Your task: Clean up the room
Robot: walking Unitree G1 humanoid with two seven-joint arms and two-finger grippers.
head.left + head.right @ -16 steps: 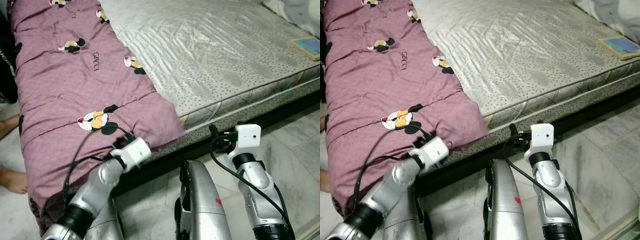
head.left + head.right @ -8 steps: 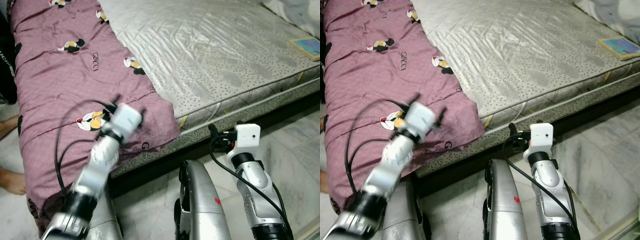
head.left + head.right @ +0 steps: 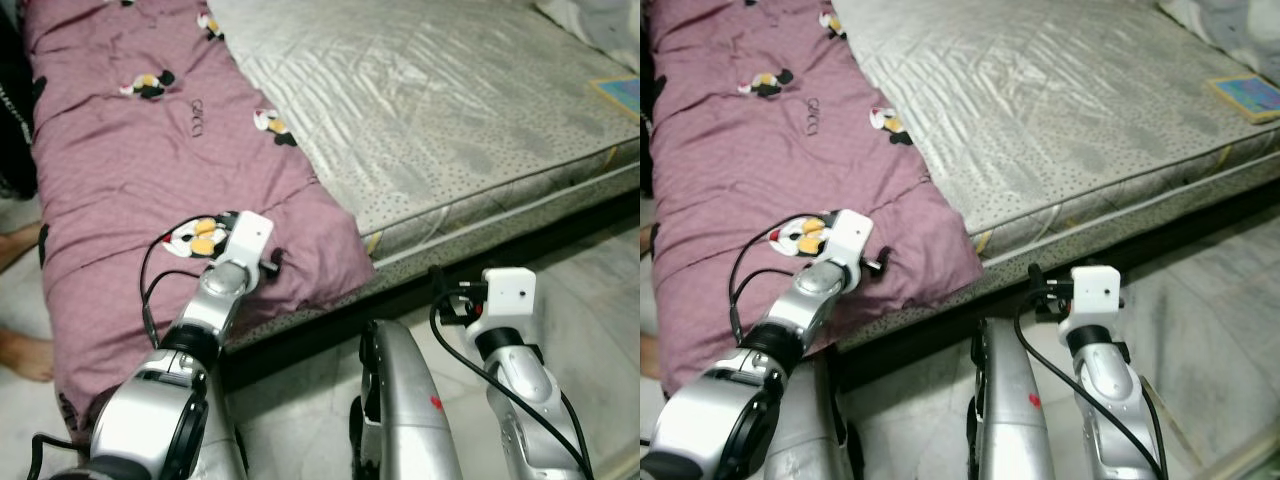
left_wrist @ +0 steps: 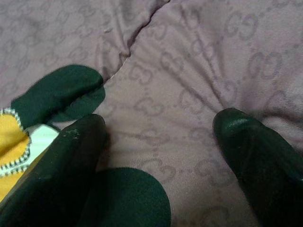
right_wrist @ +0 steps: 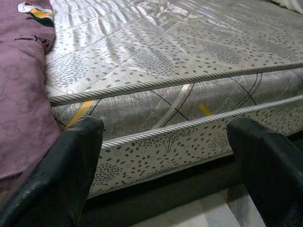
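Note:
A mauve blanket with cartoon patches covers the left part of a grey mattress and hangs over its near edge. My left gripper is open, both fingertips resting on the blanket beside a yellow, white and dark patch. The fabric between them lies flat, not pinched. My right gripper is open and holds nothing. It hovers near the height of the mattress top and faces the mattress side, a short way off it.
A book lies at the mattress's far right edge, with white bedding behind it. A person's bare feet stand on the tiled floor left of the bed. My silver torso shows at the bottom.
My left arm has moved from near the hanging blanket edge across the blanket to the patch. The right arm has stayed put. The view has shifted a little.

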